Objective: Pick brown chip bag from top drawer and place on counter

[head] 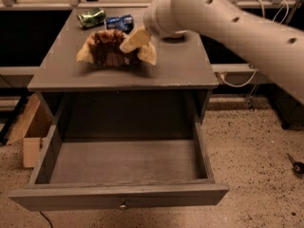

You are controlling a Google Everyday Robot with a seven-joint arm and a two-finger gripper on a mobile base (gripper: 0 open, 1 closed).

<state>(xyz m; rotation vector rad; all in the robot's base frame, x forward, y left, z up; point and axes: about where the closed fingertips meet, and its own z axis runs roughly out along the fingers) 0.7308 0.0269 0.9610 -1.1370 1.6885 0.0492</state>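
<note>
The brown chip bag (107, 49) lies crumpled on the counter (180, 65), near its middle, dark brown with tan ends. My gripper (136, 40) is right over the bag's right half, at the end of the big white arm that comes in from the upper right, and it is open and clear of the bag. The top drawer (123, 161) is pulled fully open below the counter. Its inside shows nothing in it, and its grey front panel with a small round knob (123, 205) faces me.
A crushed green can (91, 16) and a crushed blue can (119, 22) lie at the back of the counter behind the bag. A cardboard box (29, 132) stands on the floor left of the cabinet. A speckled floor lies to the right.
</note>
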